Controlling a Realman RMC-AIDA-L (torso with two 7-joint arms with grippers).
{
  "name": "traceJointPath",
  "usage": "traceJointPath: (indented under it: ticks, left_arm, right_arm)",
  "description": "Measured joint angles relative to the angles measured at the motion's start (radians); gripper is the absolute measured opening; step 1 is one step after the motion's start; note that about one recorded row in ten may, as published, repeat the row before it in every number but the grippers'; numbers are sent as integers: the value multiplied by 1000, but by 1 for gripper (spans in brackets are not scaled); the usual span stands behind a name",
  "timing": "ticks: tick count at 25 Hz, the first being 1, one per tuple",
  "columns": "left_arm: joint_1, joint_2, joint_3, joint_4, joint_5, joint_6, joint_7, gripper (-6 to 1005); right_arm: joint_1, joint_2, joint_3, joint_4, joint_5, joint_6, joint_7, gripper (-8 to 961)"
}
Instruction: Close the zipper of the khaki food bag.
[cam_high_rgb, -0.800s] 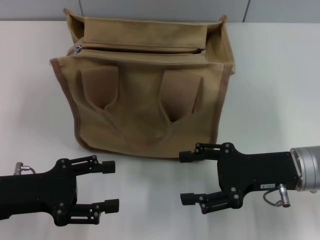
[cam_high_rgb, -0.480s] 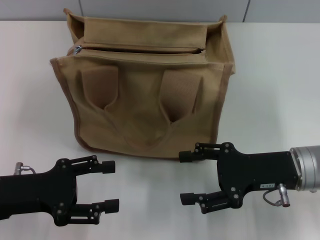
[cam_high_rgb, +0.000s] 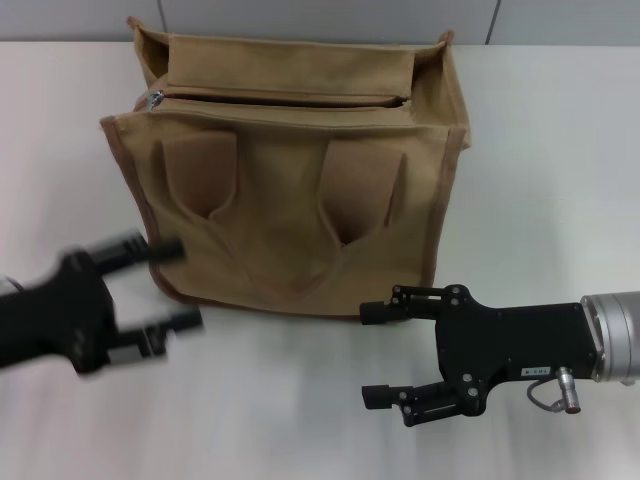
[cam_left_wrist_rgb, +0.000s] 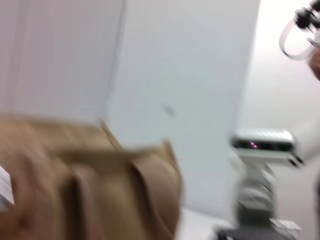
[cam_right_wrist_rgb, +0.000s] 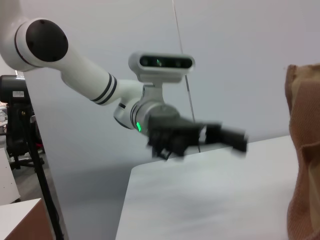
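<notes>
**Left arm heading for bag, zip not yet shut**

The bag (cam_high_rgb: 300, 190) stands upright on the table (cam_high_rgb: 560, 150), front w/ both handles toward the robot. The zipper (cam_high_rgb: 280, 98) runs across the top panel; its pull (cam_high_rgb: 156, 98) sits at the robot's left end, so the slot along the top looks undone for most of its length. Closing it should mean dragging the pull toward the right end.

Left gripper (cam_high_rgb: 170, 285) is near the bag's lower left corner, just beside the trim, fingers spread apart w/ nothing between them. It is smeared in the head view, so whether a fingertip touches the canvas is hard to say; prob. not. Judged from its position, it is on its way up to the pull, which is on its side of the bag.

Right gripper (cam_high_rgb: 378, 355) hangs low in front of the bag's right half, apart from it, fingers also spread and empty. Likely waiting to steady the bag, since soft canvas would drag along w/ the slider otherwise.

Contents: the slot shows only a dark gap; can't tell if anything is inside. The sides hold their boxy shape w/o much sagging.
</notes>
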Motion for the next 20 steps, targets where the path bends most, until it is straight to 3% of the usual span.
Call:
traceJointPath:
  ticks: [1, 3, 4, 5, 6, 8, 11, 13, 14, 18, 20]
  left_arm:
    - [0, -2, -108, 0, 0, 14, 23, 802]
    - [0, -2, -108, 0, 0, 14, 23, 801]
    - [1, -7, -201, -1, -1, 16, 39, 800]
    - [1, -14, -365, -8, -2, 1, 68, 800]
    - [2, -17, -449, -10, -2, -18, 88, 799]
    - [3, -20, -501, -11, -2, -36, 104, 798]
    - [4, -21, -615, -9, -2, -162, 158, 797]
    - [4, -21, -615, -9, -2, -162, 158, 796]
    - [-18, -15, -596, -9, 6, -334, 210, 796]
    - [-32, -16, -559, -10, 7, -390, 233, 794]
    - [-54, -23, -448, -8, 7, -418, 254, 793]
  right_arm:
    - [-2, 0, 0, 0, 0, 1, 0, 840]
    - [-3, 0, 0, 0, 0, 1, 0, 840]
    - [-6, 0, 0, 0, 1, 0, 0, 840]
    - [-6, 0, 0, 0, 1, 0, 0, 840]
    - [-7, -1, 0, 0, 1, -2, 0, 840]
    - [-8, -2, 0, 0, 1, -3, 0, 840]
    - [-11, -2, 0, 0, 1, -4, 0, 840]
    - [-13, -2, 0, 0, 1, -4, 0, 840]
    - [-14, -1, 0, 0, 2, -4, 0, 840]
    - [-14, -1, 0, 0, 2, -5, 0, 841]
    - [-14, 0, 0, 0, 4, -5, 1, 841]
